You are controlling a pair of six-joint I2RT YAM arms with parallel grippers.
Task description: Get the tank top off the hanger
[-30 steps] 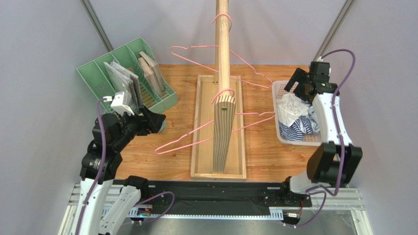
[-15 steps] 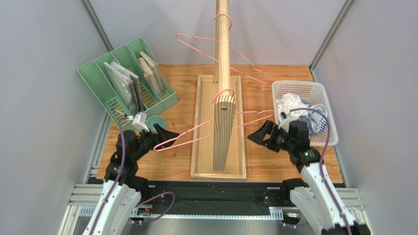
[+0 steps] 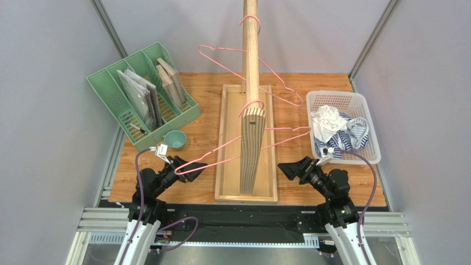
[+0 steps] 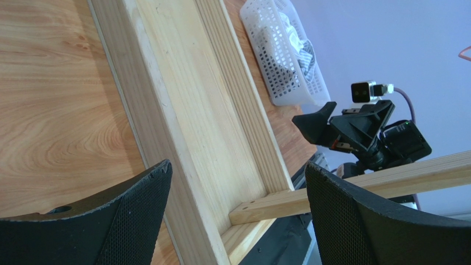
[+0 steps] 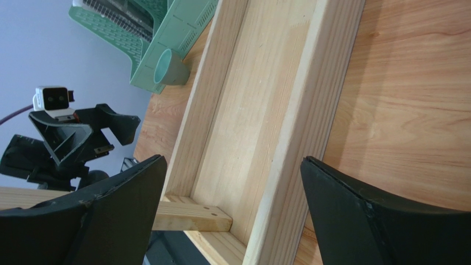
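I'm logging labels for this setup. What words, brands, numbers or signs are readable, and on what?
None can be read.
The papers in the green file rack show dark markings, too small to read.
The white basket and wooden stand: no lettering visible.

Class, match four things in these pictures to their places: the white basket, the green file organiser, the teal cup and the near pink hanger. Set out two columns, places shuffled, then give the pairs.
Things
1. white basket
2. green file organiser
3. teal cup
4. near pink hanger

Places
A. hooked over the wooden rail
B. on the table, just in front of the organiser
C. right side of the table, holding crumpled clothes
D. back left corner, holding flat sheets and boards

Pairs: 1-C, 2-D, 3-B, 4-A
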